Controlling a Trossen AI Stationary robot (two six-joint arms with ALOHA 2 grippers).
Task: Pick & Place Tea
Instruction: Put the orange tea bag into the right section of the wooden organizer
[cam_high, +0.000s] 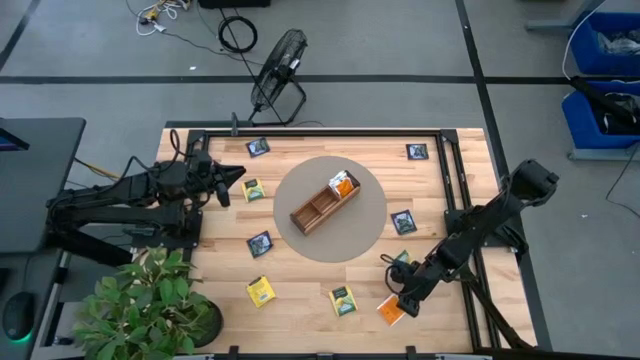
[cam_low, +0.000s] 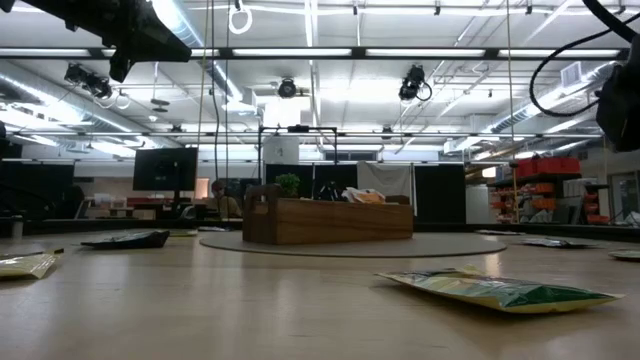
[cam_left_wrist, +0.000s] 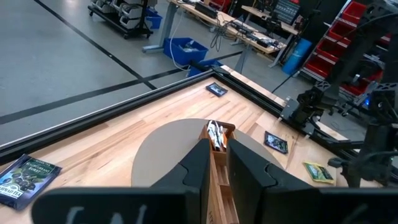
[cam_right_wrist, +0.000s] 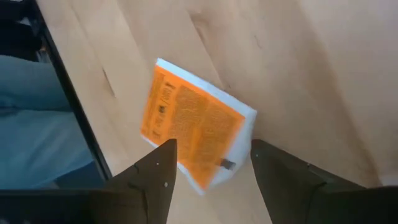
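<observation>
An orange-and-white tea packet (cam_high: 390, 311) (cam_right_wrist: 193, 127) lies flat on the table near its front right. My right gripper (cam_high: 402, 298) (cam_right_wrist: 211, 177) hangs open just over it, one finger on either side of the packet's near corner, touching nothing. The brown wooden tray (cam_high: 318, 208) (cam_left_wrist: 219, 180) stands on a round grey mat (cam_high: 365, 225), with tea packets (cam_high: 343, 183) upright in its far compartment. Navy (cam_high: 259, 243) and yellow-green (cam_high: 342, 300) packets lie scattered flat around the mat. My left gripper (cam_high: 228, 180) (cam_left_wrist: 217, 171) waits raised at the table's left, its fingers a narrow gap apart and empty.
A potted plant (cam_high: 150, 300) stands at the front left corner. A black frame rail (cam_high: 455, 190) runs along the table's right side beside my right arm. A yellow-green packet (cam_high: 400, 258) lies just behind my right gripper. A fan (cam_high: 280, 60) stands on the floor beyond the far edge.
</observation>
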